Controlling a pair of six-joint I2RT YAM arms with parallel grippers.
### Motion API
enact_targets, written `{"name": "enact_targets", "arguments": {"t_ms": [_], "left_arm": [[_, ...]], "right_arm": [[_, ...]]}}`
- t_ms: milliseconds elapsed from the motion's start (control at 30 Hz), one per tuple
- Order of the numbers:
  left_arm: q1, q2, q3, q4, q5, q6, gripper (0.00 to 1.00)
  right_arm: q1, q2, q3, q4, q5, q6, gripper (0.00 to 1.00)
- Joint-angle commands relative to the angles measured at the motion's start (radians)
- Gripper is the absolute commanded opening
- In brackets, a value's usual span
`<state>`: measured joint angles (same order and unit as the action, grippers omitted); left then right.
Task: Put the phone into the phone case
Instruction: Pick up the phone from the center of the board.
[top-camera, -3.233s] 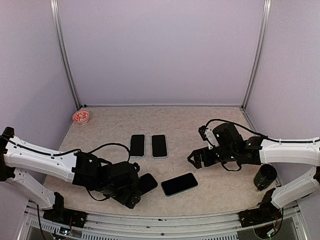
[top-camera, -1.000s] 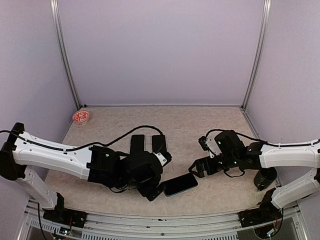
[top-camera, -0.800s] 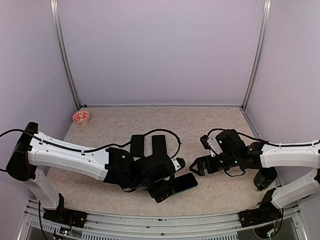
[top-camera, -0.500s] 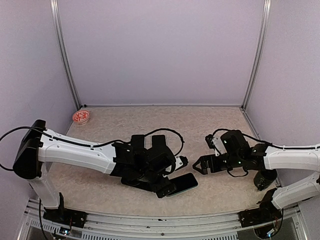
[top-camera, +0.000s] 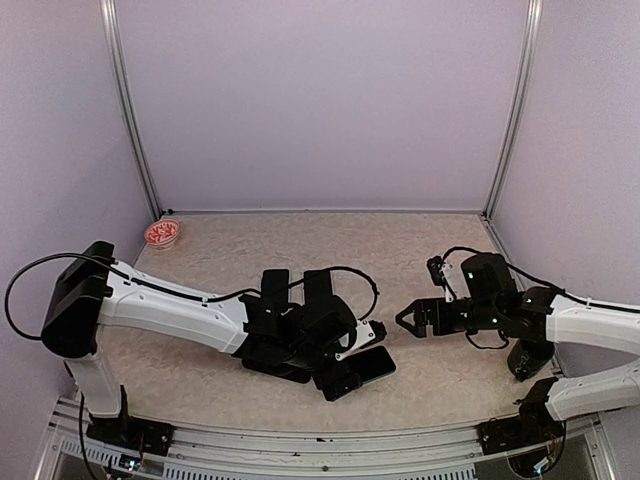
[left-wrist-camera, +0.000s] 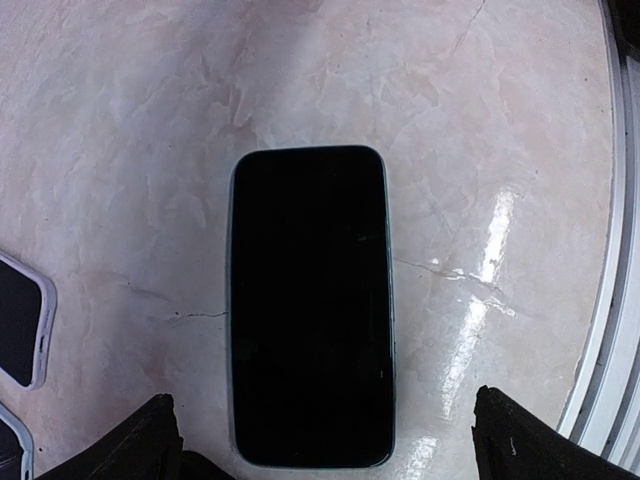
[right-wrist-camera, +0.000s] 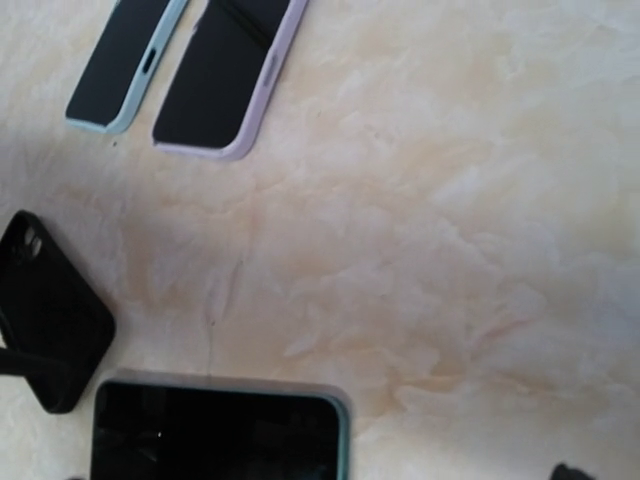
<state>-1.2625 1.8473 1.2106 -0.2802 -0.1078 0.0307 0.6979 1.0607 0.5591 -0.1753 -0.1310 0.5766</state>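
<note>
Hovering over the phone (left-wrist-camera: 310, 305), the left claw (left-wrist-camera: 330, 435) stands wide open and empty. Its fingers (left-wrist-camera: 150, 445) are set one off each long side of the phone's near end, touching nothing. The phone lies flat and face up on the table (left-wrist-camera: 150, 150), not yet in any case.

It looks a stiff, thin slab with a slick glass face and rounded corners, probably moderately heavy for its size and likely to skid if pushed from one side only. The long edges are the sensible hold, pinched about mid-length so it hangs level. The face offers no grip and is the fragile part. Lying flat, it shows little edge, so the fingers must come right down to the table.

A black case (right-wrist-camera: 55, 320) lies just beside one short end of the phone. It looks soft and pliable, so it may need pinning while the phone is pressed in. A teal case (right-wrist-camera: 125, 60) and a lilac case (right-wrist-camera: 230, 75) lie side by side beyond the phone. The right claw (top-camera: 408, 318), also open and empty, hangs off the phone's other side, apart from it.
</note>
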Motion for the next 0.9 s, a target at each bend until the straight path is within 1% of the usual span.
{"name": "enact_targets", "arguments": {"t_ms": [0,267,700,867], "left_arm": [[0.005,0.056,0.003,0.024,0.002,0.018,0.99],[0.020,0.093,-0.022,0.067,-0.038,0.003,0.99],[0.056,0.124,-0.049,0.097,0.030,0.016,0.99],[0.057,0.136,-0.046,0.098,0.033,0.018,0.95]], "right_arm": [[-0.032,-0.039,-0.019,-0.018,-0.004,0.009,1.00],[-0.054,-0.049,-0.044,-0.001,-0.024,0.010,1.00],[-0.063,-0.032,-0.048,0.017,-0.039,0.000,0.99],[-0.068,-0.037,-0.049,0.017,-0.045,0.002,0.99]]}}
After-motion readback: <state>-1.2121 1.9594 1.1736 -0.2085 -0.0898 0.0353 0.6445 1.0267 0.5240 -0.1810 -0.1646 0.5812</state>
